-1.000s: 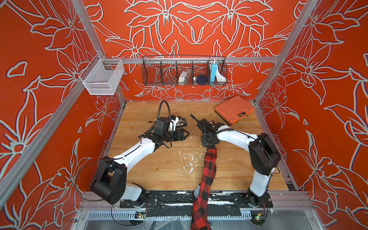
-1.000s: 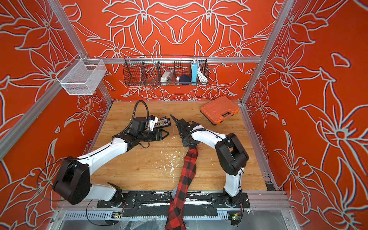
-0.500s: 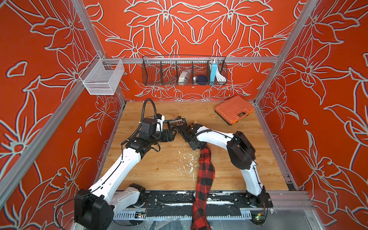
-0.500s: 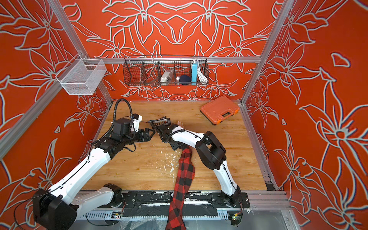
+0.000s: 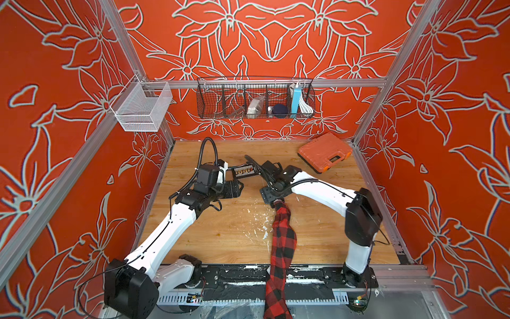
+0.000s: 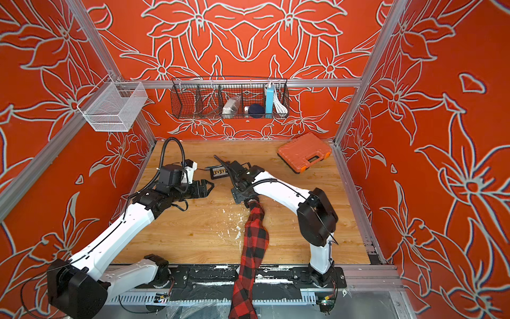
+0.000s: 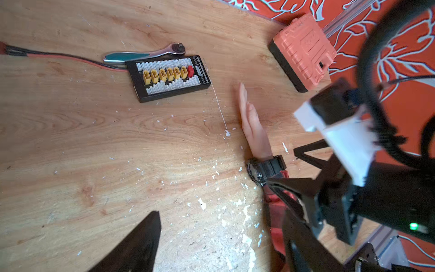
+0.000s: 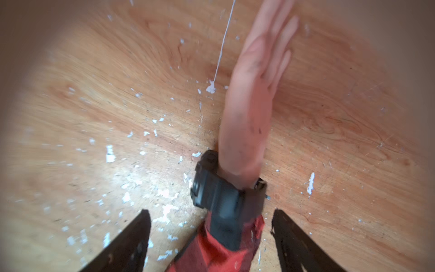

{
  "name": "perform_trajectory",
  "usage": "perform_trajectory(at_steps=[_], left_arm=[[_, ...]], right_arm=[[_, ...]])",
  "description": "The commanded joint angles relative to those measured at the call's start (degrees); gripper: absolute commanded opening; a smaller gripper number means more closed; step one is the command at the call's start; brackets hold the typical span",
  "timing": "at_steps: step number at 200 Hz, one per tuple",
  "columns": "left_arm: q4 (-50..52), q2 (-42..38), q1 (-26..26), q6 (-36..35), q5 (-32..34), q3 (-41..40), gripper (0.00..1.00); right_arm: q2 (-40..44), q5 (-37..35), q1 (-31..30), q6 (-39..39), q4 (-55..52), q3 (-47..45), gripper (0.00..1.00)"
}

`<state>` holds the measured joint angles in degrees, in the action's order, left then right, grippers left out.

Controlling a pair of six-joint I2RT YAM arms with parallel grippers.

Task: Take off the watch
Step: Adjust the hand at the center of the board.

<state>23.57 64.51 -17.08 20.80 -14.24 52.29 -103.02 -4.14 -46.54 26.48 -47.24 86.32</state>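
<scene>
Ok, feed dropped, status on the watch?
Left gripper open, clear. Right gripper open, astride the sleeve. Watch on wrist, ungripped. Path clear.

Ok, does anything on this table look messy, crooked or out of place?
Yes. White flecks litter the wooden table beside the plaid sleeve, like chipped paint. The orange case lies askew near the back right corner. Nothing looks spilled or broken.
</scene>
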Motion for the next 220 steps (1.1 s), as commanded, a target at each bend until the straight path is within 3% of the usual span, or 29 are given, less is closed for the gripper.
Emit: perform_trajectory(at_steps=[1,31,60,127,157,220], left_arm=[[1.14,3.0,-2.49,0.71,-1.35,2.37,0.78],[2.82,9.19,-10.99,2.36,4.26,6.28,0.76],[2.1,16.86,-14.28,7.41,3.89,10.29,0.75],[-3.59,37.59,-15.35,21.54,-5.33,21.16,0.72],[-4.44,43.38,-15.48,22.96,-5.38,25.59,0.71],[-2.61,52.16,-15.93,23.92,-7.26,32.23,0.54]], right_arm=[[6.0,9.08,4.9,2.39,5.93,-5.82,0.82],[12.41,14.01,12.36,3.33,9.48,-13.76,0.81],[16.0,15.79,15.88,1.7,9.91,-18.96,0.81],[20.81,20.62,22.12,1.7,15.08,-29.38,0.8],[22.34,20.93,24.27,0.14,14.26,-29.98,0.8],[23.51,21.37,26.17,-0.99,13.58,-30.41,0.78]])
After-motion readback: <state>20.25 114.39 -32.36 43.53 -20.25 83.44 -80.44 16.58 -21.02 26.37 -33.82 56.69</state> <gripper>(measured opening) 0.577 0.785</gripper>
